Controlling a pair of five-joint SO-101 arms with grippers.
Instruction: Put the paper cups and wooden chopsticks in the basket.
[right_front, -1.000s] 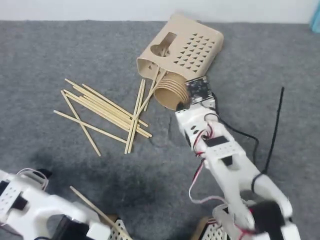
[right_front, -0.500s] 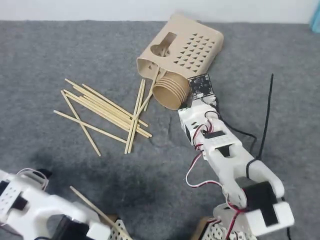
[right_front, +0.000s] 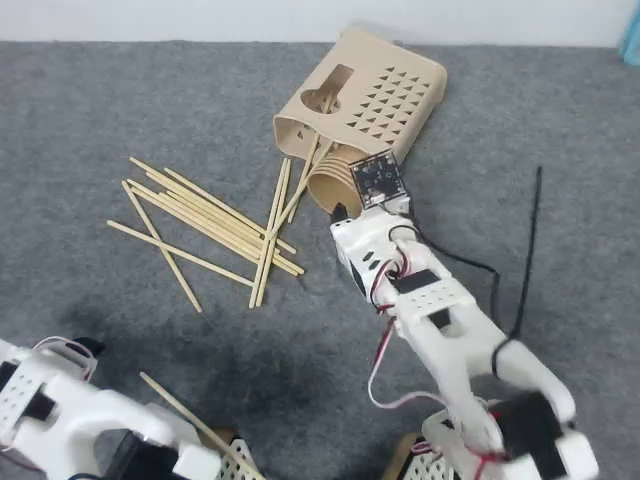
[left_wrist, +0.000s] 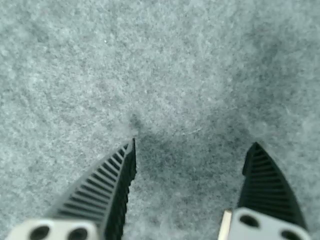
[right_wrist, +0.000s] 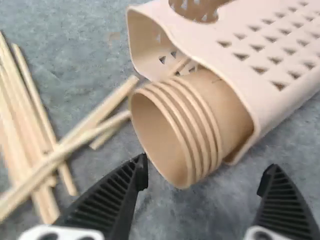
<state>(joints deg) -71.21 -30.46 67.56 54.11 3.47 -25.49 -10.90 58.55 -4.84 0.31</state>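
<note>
Stack of cups (right_front: 335, 182), nested and lying on its side, bottoms tucked into the mouth of the basket (right_front: 385, 85) and rims jutting out of it. The basket lies tipped over on the grey tabletop (right_front: 100, 100), mouth towards the arms, so things can be slid in rather than dropped from above. A few chopsticks rest beside the cups with their ends in the basket's mouth. The main bundle of chopsticks (right_front: 200, 220) is fanned out on the tabletop near the basket's mouth, wholly outside it. One stray chopstick (right_front: 195, 425) lies well apart from the basket, by the left arm's base.

Right claw (right_wrist: 207, 167): spread wide, holding nothing, facing the cups' open rim (right_wrist: 175, 135) just outside the basket (right_wrist: 260, 55). Judged purpose: to straddle the stack or nudge it deeper in.

Left claw (left_wrist: 194, 145): spread, holding nothing, poised over bare tabletop well apart from the basket, seemingly parked to leave the right arm room.

Judged progress: cups partly in; most chopsticks not yet in.
</note>
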